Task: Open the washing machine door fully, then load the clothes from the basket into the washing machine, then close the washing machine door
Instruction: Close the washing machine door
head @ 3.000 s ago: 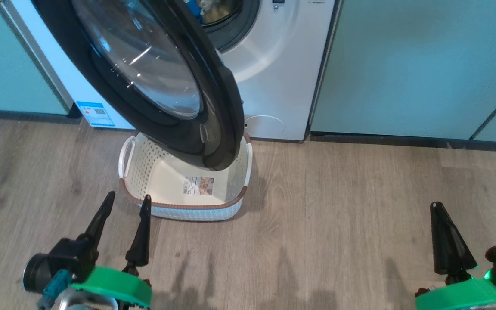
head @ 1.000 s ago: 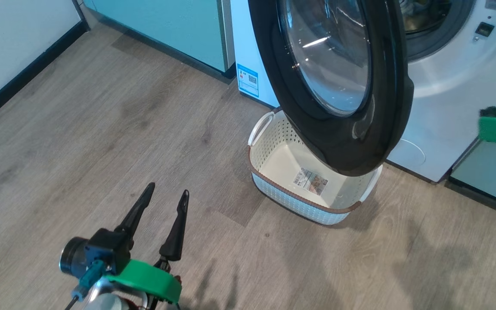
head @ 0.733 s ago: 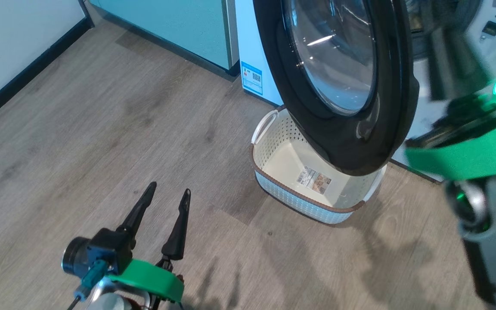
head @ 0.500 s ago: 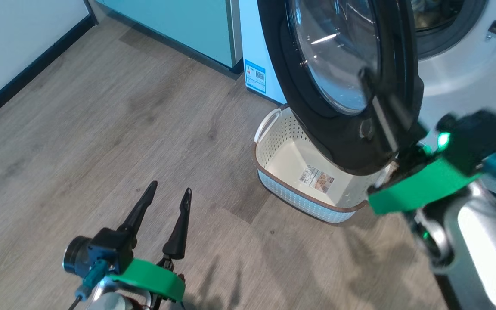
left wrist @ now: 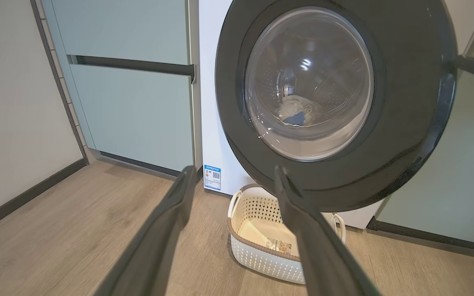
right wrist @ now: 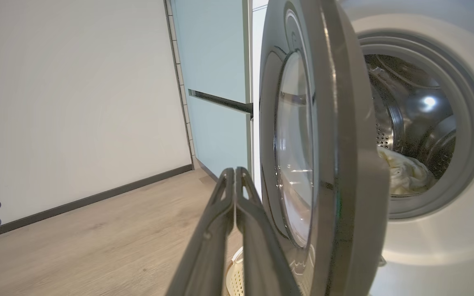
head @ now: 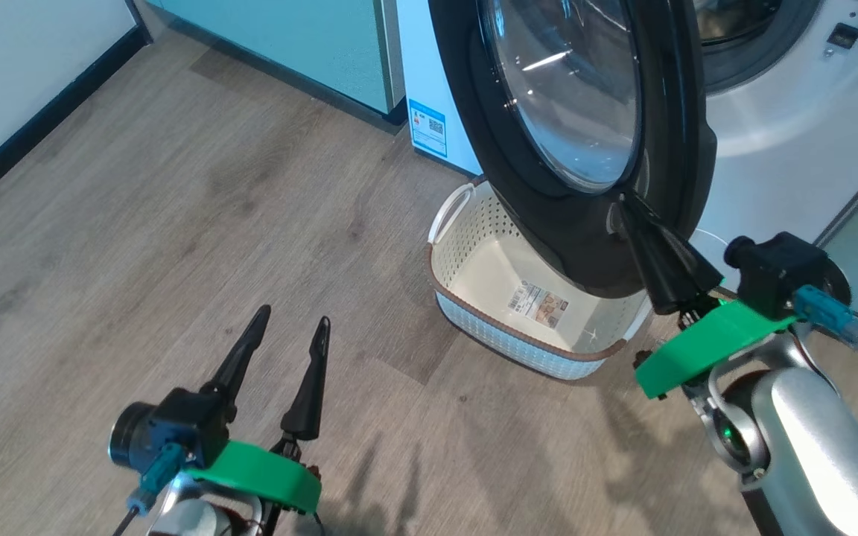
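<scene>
Right wrist view: pale clothes (right wrist: 405, 176) in drum (right wrist: 426, 102). Head view: basket (head: 503, 339) sticker (head: 537, 304) print unreadable. Left gripper (head: 293, 316) spread; right gripper (head: 628, 205) pressed together.

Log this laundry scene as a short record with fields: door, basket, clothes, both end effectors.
door: washing machine door partly open, hanging over the basket
basket contents: label sticker alone, no garments
load: clothes inside the drum of the washing machine
left arm: left end effector open, over the floor
right arm: right end effector shut, tips at the door's free side edge, outer side; contact unclear
</scene>
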{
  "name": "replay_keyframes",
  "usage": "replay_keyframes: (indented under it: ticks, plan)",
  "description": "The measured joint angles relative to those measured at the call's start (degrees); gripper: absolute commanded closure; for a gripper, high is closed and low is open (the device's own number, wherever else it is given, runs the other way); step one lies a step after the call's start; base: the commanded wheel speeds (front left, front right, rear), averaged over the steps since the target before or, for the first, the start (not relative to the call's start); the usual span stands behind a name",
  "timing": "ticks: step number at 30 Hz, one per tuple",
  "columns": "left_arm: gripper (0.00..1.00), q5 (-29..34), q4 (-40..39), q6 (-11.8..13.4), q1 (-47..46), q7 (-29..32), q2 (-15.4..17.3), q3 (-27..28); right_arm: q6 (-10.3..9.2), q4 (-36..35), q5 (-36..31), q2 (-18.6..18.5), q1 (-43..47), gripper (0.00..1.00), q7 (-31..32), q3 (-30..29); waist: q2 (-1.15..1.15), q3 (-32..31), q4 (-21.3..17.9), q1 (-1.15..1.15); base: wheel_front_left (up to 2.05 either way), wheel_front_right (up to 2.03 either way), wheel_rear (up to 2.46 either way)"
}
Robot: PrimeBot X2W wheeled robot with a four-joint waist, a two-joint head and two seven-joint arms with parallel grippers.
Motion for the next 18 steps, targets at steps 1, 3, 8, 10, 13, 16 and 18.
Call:
replay_keyframes:
  ticks: [1, 3, 8, 10, 13, 16, 18]
  plan:
    - [0.0, 0.0, 0.02, -0.38, -0.13, 0.0, -0.05, 0.07, 0.0, 0.69, 0.0, 0.0, 0.0, 1.0, -0.01, -0.35, 0.0, -0.05, -0.07, 0.0, 0.0, 0.0, 0.0]
    - [0.0, 0.03, 0.04, -0.46, -0.27, 0.0, -0.16, 0.11, 0.0, 2.0, 0.0, 0.0, -0.01, 1.0, -0.24, -1.12, 0.0, -0.2, -0.16, 0.0, 0.0, 0.0, 0.0]
    - [0.0, 0.92, 0.55, -1.01, -0.27, 0.0, -0.48, 0.12, 0.0, 5.41, 0.0, 0.01, -0.06, 1.0, -1.02, -2.1, 0.0, -0.84, -0.19, 0.0, 0.0, 0.0, 0.0]
    - [0.0, 0.91, 0.85, -1.43, -0.26, 0.0, -0.62, 0.16, 0.0, 6.39, 0.04, 0.02, -0.12, 1.0, -1.18, -2.56, 0.0, -1.04, -0.13, 0.0, 0.0, 0.0, 0.0]
    - [0.0, 1.32, 1.31, -1.43, -0.26, 0.0, -0.73, 0.18, 0.0, 8.18, 0.42, 0.04, -0.24, 1.0, -1.55, -2.89, 0.0, -1.28, 0.03, 0.0, 0.0, 0.0, 0.0]
    - [0.0, 1.42, 1.51, -1.45, -0.26, 0.0, -0.85, 0.18, 0.0, 9.76, 0.42, 0.1, -0.3, 1.0, -1.76, -3.11, 0.0, -1.48, 0.22, 0.0, 0.0, 0.0, 0.0]
    - [0.0, 1.42, 1.58, -1.46, -0.26, 0.0, -0.87, 0.18, 0.0, 10.6, 0.42, 0.1, -0.33, 1.0, -2.21, -3.33, 0.0, -1.6, 0.4, 0.0, 0.0, 0.0, 0.0]
